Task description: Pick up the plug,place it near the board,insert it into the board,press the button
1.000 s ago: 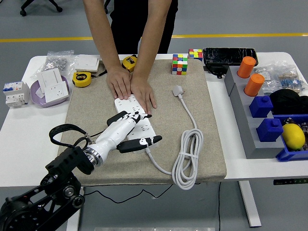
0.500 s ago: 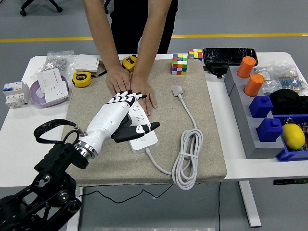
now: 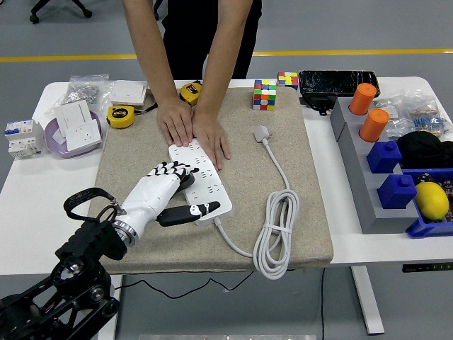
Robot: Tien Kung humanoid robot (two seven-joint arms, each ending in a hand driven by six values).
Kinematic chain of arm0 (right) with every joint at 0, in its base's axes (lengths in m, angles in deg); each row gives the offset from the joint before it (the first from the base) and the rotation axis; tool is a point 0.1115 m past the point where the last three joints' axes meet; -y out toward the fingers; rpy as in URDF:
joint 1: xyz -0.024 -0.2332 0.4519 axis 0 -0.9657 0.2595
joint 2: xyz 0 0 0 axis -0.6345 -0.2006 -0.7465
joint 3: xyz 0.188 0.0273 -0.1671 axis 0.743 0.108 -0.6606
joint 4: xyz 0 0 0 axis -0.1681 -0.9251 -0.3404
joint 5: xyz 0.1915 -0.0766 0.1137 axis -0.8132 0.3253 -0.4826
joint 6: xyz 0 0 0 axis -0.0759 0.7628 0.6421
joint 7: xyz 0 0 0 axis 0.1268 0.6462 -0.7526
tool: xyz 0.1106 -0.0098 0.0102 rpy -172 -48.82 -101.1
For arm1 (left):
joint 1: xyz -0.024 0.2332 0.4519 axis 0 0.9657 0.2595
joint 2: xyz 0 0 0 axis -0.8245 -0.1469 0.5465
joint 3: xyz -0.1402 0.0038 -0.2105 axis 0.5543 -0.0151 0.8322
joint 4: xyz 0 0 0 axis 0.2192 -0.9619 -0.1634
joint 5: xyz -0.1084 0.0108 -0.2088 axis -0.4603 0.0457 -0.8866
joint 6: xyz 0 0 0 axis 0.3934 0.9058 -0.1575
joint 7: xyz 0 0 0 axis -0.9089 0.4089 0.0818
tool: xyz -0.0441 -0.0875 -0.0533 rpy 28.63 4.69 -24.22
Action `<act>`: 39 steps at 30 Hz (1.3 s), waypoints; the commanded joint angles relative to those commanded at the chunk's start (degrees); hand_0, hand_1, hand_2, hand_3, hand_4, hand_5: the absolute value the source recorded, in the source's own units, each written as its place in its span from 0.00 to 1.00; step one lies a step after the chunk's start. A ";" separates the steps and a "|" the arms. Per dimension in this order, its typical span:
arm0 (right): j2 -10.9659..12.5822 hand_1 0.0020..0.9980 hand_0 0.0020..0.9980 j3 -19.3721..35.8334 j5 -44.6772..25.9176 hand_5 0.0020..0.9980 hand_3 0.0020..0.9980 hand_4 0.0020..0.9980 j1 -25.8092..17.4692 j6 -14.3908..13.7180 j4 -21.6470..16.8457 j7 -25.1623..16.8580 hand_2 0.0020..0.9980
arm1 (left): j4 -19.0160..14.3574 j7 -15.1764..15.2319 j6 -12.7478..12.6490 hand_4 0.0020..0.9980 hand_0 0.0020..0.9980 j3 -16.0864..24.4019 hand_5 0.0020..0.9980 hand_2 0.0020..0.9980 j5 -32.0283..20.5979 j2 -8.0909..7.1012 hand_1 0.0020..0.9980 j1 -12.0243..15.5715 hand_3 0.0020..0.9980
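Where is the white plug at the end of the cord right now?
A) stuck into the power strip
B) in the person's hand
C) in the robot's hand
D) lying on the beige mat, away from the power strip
D: the plug lies free on the beige mat, right of the power strip, which the person's hands press down while the robot's left hand moves just over it.

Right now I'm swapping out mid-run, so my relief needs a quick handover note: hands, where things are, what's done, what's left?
Left hand: open, empty, fingers over the power strip's near end, thumb along its front edge.
Right hand: out of view.
A person's hands press the strip's far end onto the mat.
Plug lies loose on the mat, right of the strip, its cable coiled nearer the edge.
Done: nothing visible.
Left: pick up plug, bring to strip, insert, press button.
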 joint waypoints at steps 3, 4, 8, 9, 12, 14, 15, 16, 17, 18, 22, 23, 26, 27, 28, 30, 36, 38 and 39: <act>0.03 0.73 0.88 0.14 0.26 0.68 0.73 1.00 -0.11 0.04 0.00 0.07 0.72 | 1.25 0.26 0.07 1.00 1.00 -0.40 1.00 0.99 0.05 0.05 1.00 -0.48 0.94; 0.04 0.73 0.88 0.16 0.31 0.68 0.73 1.00 -0.10 0.05 0.00 0.08 0.72 | 1.40 0.25 0.12 1.00 1.00 -0.44 1.00 0.99 0.07 0.06 1.00 -0.54 0.94; 0.03 0.73 0.88 -0.12 0.02 0.68 0.73 1.00 -0.03 0.01 0.00 -0.01 0.72 | 2.27 0.27 0.31 1.00 1.00 -1.00 1.00 0.99 0.14 0.15 1.00 -0.78 0.94; 0.03 0.73 0.88 -0.13 0.02 0.68 0.73 1.00 -0.01 0.01 0.00 -0.01 0.72 | 2.46 0.26 0.35 1.00 1.00 -1.12 1.00 0.99 0.17 0.18 1.00 -0.83 0.94; 0.03 0.73 0.88 -0.33 -0.16 0.68 0.73 1.00 -0.01 -0.01 0.00 -0.06 0.72 | 2.69 0.19 0.57 1.00 1.00 -1.31 1.00 1.00 0.21 0.20 1.00 -0.80 0.95; 0.03 0.73 0.88 -0.27 -0.04 0.68 0.73 1.00 -0.06 0.01 0.00 0.00 0.72 | 2.87 0.21 0.64 1.00 1.00 -1.42 1.00 1.00 0.15 0.20 1.00 -0.80 0.95; 0.03 0.73 0.88 -0.32 -0.06 0.68 0.73 1.00 -0.08 0.00 0.00 0.00 0.72 | 2.97 0.26 0.67 1.00 1.00 -1.46 1.00 1.00 0.08 0.20 1.00 -0.80 0.95; 0.03 0.73 0.88 -0.37 -0.12 0.68 0.73 1.00 -0.09 0.00 0.00 -0.02 0.72 | 3.02 0.27 0.66 1.00 1.00 -1.49 1.00 1.00 0.08 0.20 1.00 -0.81 0.95; 0.03 0.73 0.88 -0.40 -0.16 0.68 0.73 1.00 -0.09 -0.01 0.00 -0.04 0.72 | 3.05 0.27 0.65 1.00 1.00 -1.50 1.00 1.00 0.09 0.21 1.00 -0.82 0.95; 0.02 0.73 0.88 -0.45 -0.15 0.68 0.73 1.00 -0.09 0.01 0.00 -0.03 0.72 | 3.08 0.26 0.70 1.00 1.00 -1.57 1.00 1.00 0.10 0.24 1.00 -0.84 0.95; 0.02 0.73 0.88 -0.51 -0.16 0.68 0.73 1.00 -0.14 0.03 0.00 -0.04 0.72 | 3.50 0.31 0.86 1.00 1.00 -1.87 1.00 1.00 0.12 0.53 1.00 -0.98 0.95; 0.02 0.73 0.88 -0.48 -0.14 0.68 0.73 1.00 -0.14 0.03 0.00 -0.03 0.72 | 3.63 0.34 0.95 1.00 1.00 -1.97 1.00 1.00 0.14 0.63 1.00 -1.04 0.95; 0.03 0.73 0.88 -0.37 -0.08 0.68 0.73 1.00 -0.13 0.04 0.00 -0.01 0.72 | 3.76 0.51 1.05 1.00 1.00 -2.31 1.00 1.00 0.12 0.85 1.00 -1.24 0.95; 0.03 0.73 0.88 -0.34 -0.07 0.68 0.73 1.00 -0.13 0.04 0.00 -0.01 0.72 | 3.75 0.58 1.03 1.00 1.00 -2.38 1.00 1.00 0.13 0.89 1.00 -1.31 0.95; 0.04 0.73 0.88 -0.22 0.02 0.68 0.73 1.00 -0.08 0.04 0.00 0.01 0.72 | 3.85 0.62 1.08 1.00 1.00 -2.47 1.00 1.00 0.13 0.97 1.00 -1.52 0.95; 0.03 0.73 0.88 -0.15 0.02 0.68 0.73 1.00 -0.04 0.05 0.00 0.00 0.72 | 4.12 0.65 1.17 1.00 1.00 -2.57 1.00 1.00 0.12 1.09 1.00 -1.84 0.95; 0.03 0.73 0.88 -0.11 -0.08 0.68 0.73 1.00 0.11 0.01 0.00 -0.04 0.72 | 4.49 0.74 1.11 1.00 1.00 -2.48 1.00 1.00 0.27 1.45 1.00 -2.40 0.95; 0.02 0.73 0.88 -0.07 -0.05 0.68 0.73 1.00 0.12 0.00 0.00 -0.03 0.72 | 4.39 0.81 1.02 1.00 1.00 -2.28 1.00 1.00 0.39 1.51 1.00 -2.51 0.95; 0.01 0.73 0.88 -0.06 -0.05 0.68 0.73 1.00 0.11 0.00 0.00 -0.03 0.72 | 4.33 0.84 0.99 1.00 1.00 -2.22 1.00 1.00 0.42 1.50 1.00 -2.57 0.95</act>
